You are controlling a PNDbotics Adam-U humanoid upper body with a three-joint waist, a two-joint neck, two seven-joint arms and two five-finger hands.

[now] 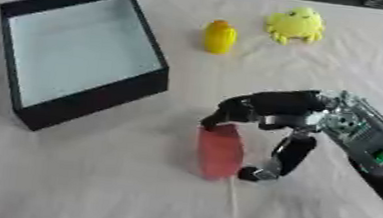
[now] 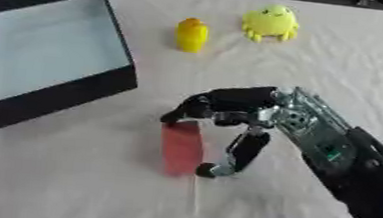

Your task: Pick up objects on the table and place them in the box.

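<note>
A red oblong object [image 1: 219, 156] lies on the white cloth near the table's middle. My right hand [image 1: 287, 110] reaches in from the right and curls over it. The fingers [image 1: 221, 116] touch its far end and the thumb [image 1: 289, 155] presses against its near right side. Left of it stands the black box [image 1: 99, 99] with a pale inside, and nothing shows in it. A small yellow object [image 1: 219, 37] and a yellow plush toy [image 1: 296, 24] sit at the back. My left hand is out of sight.
White cloth [image 1: 91, 182] covers the table, with bare stretches in front and to the left of the red object. A crease runs forward from the red object.
</note>
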